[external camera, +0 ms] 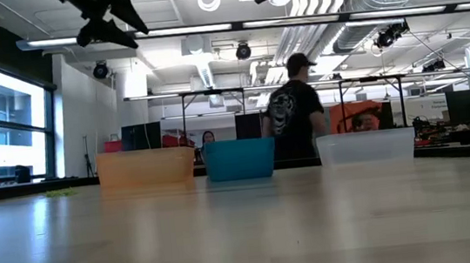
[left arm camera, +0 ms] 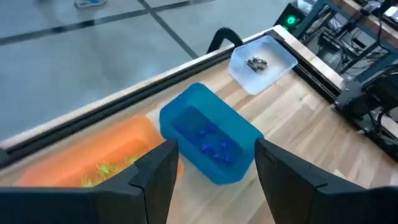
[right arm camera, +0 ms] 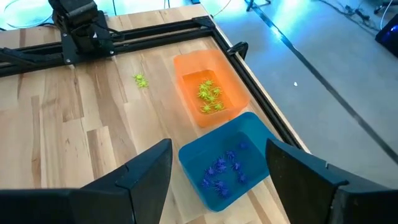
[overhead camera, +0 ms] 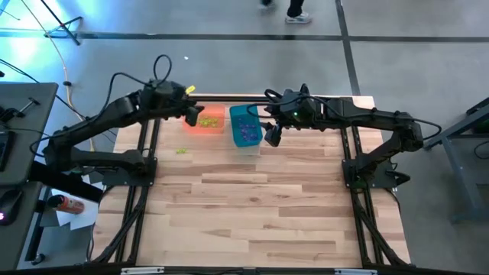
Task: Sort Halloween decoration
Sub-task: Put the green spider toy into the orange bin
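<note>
1. Both arms were up over the far edge of the wooden table (overhead camera: 260, 198), high off the surface.
2. The left gripper (overhead camera: 191, 116) hung above the orange bin (overhead camera: 210, 121); its two dark fingers (left arm camera: 155, 177) stood well apart, nothing between them.
3. The right gripper (overhead camera: 272, 134) hovered just beside the teal bin (overhead camera: 244, 127), on its right-hand side, and its fingers (right arm camera: 146, 171) were spread wide too, holding nothing.
4. Inside the orange bin sat a cluster of yellow-green trinkets (right arm camera: 209, 96), bunched toward the middle.
5. One stray yellow-green trinket (right arm camera: 140, 79) lay on the bare table, near the orange bin but clear of it, on the left arm's side.
6. The teal bin held the blue trinkets (right arm camera: 225, 171), scattered across its floor.
7. The clear bin (left arm camera: 262, 62) stood apart from the teal one, further along the same table edge, with a small clump of dark trinkets (left arm camera: 256, 63) in it.
8. From table height, orange, teal and clear bins lined up in a row, orange and teal almost touching.
9. Beyond the table, a person (external camera: 295, 112) in a dark shirt and cap stood in the room.
</note>
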Robot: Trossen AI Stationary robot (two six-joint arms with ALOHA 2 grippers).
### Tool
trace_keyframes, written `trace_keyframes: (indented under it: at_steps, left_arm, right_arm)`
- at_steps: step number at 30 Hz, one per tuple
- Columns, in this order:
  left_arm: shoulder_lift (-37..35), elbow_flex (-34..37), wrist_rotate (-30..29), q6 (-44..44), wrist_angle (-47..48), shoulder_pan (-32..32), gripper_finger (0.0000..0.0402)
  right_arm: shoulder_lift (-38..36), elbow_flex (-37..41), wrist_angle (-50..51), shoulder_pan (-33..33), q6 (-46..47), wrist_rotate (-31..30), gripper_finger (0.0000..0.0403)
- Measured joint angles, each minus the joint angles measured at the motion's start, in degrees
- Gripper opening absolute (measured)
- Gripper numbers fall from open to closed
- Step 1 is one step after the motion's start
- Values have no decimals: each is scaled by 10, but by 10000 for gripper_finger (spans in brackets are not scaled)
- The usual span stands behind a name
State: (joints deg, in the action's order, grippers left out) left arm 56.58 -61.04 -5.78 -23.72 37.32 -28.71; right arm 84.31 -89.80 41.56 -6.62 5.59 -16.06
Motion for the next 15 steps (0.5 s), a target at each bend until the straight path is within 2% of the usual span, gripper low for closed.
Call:
trace_keyframes:
  at_steps: [4,8,10,12,15]
  left_arm:
    - [12,0,-7,-62,79,3,197]
    - [65,2,-2,-95,267,-20,197]
    - [99,8,-6,-94,315,-24,197]
    - [126,32,-5,-83,318,-24,197]
    - [150,80,27,-73,257,-21,197]
  right_arm:
    - [0,0,-18,-2,-7,0,255]
    - [0,0,-38,-1,-16,0,255]
    - [0,0,-41,-2,-17,0,255]
    - [0,0,-42,-3,-21,0,255]
    - [0,0,-41,-3,-22,0,255]
